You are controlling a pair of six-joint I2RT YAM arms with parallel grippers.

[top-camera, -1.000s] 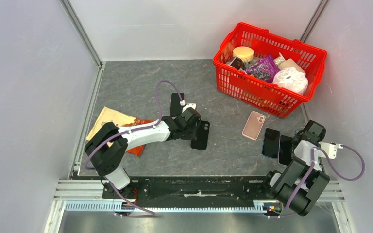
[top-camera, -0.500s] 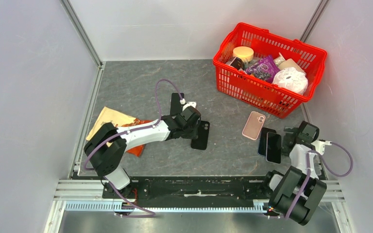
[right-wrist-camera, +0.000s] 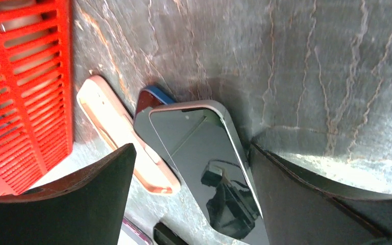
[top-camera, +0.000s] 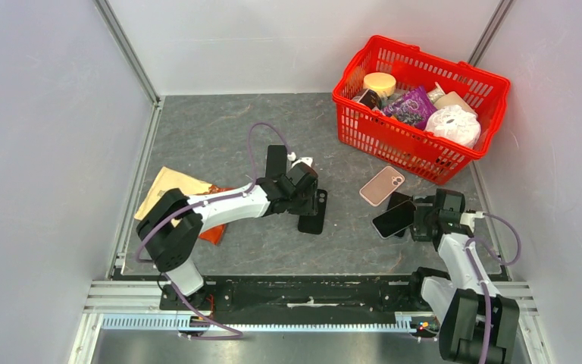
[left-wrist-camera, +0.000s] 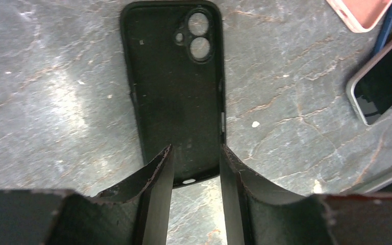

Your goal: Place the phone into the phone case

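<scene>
On the grey slate table (top-camera: 220, 129), my two arms work at opposite ends of the near half. The red basket (top-camera: 394, 144), filled with groceries, stands at the far right corner, and an orange snack packet (top-camera: 173, 186) lies flat by the left rail.

My left gripper (left-wrist-camera: 195, 153) reaches out to the black phone case (left-wrist-camera: 176, 97), which lies open side up near the middle of the table with its camera cut-out at the far end. The fingers stand a narrow gap apart over the case's near end, with nothing clamped between them.

My right gripper (right-wrist-camera: 191, 147) is spread wide around the phone (right-wrist-camera: 209, 168). The phone is screen up, one long edge against one finger and clear of the other. It is well to the right of the black case and partly overlaps a blue-rimmed device (right-wrist-camera: 155, 94). A pink case (top-camera: 382, 186) lies just beyond, between the phone and the basket.
</scene>
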